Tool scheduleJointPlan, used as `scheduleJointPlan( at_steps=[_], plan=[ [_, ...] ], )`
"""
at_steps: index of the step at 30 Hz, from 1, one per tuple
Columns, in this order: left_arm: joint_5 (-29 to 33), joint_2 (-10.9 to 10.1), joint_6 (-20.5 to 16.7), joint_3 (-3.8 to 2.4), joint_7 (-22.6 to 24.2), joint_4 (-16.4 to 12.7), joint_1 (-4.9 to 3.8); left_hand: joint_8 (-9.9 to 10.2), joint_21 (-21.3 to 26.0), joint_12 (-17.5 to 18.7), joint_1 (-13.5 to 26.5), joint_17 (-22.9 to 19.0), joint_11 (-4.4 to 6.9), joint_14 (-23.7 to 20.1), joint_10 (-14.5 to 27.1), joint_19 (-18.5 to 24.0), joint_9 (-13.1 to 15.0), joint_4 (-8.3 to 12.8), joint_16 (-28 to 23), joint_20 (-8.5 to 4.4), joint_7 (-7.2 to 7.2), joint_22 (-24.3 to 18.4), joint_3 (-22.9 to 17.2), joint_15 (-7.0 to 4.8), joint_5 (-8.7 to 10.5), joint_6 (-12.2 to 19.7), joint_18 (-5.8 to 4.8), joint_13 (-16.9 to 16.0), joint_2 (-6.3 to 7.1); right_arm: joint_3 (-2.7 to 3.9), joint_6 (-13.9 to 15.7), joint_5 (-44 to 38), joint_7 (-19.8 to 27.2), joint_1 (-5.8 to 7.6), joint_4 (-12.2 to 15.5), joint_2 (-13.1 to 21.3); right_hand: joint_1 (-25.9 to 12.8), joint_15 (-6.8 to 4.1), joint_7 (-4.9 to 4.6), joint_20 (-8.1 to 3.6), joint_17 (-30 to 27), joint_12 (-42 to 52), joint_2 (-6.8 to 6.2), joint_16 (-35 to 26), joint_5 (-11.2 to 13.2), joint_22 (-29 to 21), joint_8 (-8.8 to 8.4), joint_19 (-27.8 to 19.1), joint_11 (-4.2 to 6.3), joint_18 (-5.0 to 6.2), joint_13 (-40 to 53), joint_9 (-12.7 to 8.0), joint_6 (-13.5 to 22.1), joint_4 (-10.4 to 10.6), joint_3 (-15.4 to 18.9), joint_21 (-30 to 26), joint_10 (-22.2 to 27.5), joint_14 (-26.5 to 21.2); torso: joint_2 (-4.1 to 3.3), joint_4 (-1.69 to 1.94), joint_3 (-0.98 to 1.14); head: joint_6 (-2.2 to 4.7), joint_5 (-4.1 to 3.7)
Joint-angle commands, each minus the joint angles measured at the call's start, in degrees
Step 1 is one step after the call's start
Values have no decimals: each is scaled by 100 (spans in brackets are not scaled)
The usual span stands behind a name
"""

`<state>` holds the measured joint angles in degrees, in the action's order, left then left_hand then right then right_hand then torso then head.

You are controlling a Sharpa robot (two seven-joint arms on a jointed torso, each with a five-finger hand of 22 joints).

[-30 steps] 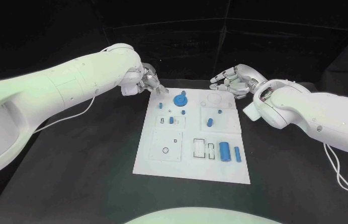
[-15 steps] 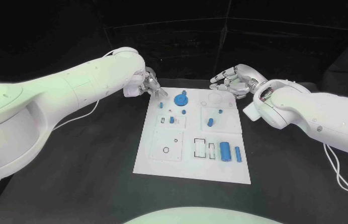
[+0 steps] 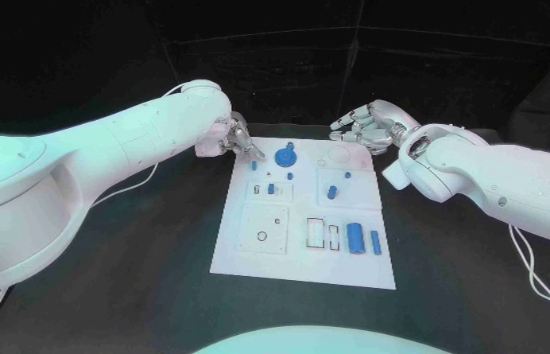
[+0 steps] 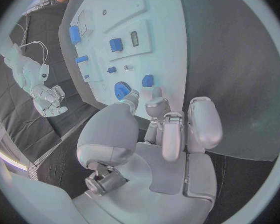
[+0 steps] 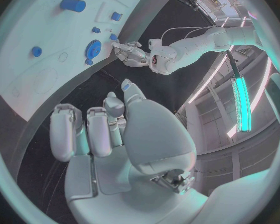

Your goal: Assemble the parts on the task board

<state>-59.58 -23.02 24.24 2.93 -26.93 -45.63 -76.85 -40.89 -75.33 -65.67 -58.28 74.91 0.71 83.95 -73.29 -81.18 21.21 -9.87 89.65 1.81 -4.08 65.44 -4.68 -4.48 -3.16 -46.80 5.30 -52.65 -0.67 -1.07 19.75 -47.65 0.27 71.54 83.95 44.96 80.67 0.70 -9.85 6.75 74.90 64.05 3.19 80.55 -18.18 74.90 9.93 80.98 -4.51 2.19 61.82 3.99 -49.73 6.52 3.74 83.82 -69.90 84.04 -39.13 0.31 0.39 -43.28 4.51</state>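
Task board (image 3: 307,235) lies on the black desk (image 3: 137,250), blue parts on it, a blue gear (image 3: 287,159) near its far edge. Left robot hand (image 3: 238,139) hovers at the far left corner, right robot hand (image 3: 365,130) beyond the far edge; both have fingers curled around nothing.

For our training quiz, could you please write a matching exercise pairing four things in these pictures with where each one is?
Things:
1. left hand
2. right hand
3. blue gear-shaped part
4. blue cylinder

Places:
A. on the task board's near half, toward its right side
B. on the board's far end, near the middle of that edge
C. at the board's far left corner
D. just beyond the board's far right corner

Pairs: 1-C, 2-D, 3-B, 4-A
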Motion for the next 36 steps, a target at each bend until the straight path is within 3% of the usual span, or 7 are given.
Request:
scheduleJointPlan(
  at_steps=[1,24,36],
  plan=[
    [-82,11,216,1,52,6,-4,26,3,-23,-70,1509,-42,605,7,-12,-13,6,35,40,7,3,45,48,16,-61,-29,1,-12,4,-36,-13,47,12,0,-6,27,-49,7,-19,201,-15,29,-15,6,183,31,-37,-10,93,-1,-6,36,4,23,-31,42,285,3,2,-2,-4,4],
    [-81,19,392,6,17,-87,6,13,3,-40,-202,1509,-19,605,10,-10,-45,51,35,30,34,10,119,32,14,-168,-28,3,-91,4,-43,-13,51,12,-14,-29,37,-50,6,-20,199,-18,38,-18,-14,175,35,-42,-10,95,-7,-6,37,5,21,-36,45,286,0,3,-1,-13,12],
    [-81,32,358,6,-15,-87,6,32,6,-43,-393,1509,-14,605,23,-7,-87,144,35,22,38,15,95,26,12,-195,-28,22,-264,4,-45,-13,56,12,-18,-34,37,-50,6,-20,199,-18,38,-18,-14,175,35,-42,-10,95,-7,-6,37,5,21,-36,45,286,-1,1,0,-21,10]
  ],
)
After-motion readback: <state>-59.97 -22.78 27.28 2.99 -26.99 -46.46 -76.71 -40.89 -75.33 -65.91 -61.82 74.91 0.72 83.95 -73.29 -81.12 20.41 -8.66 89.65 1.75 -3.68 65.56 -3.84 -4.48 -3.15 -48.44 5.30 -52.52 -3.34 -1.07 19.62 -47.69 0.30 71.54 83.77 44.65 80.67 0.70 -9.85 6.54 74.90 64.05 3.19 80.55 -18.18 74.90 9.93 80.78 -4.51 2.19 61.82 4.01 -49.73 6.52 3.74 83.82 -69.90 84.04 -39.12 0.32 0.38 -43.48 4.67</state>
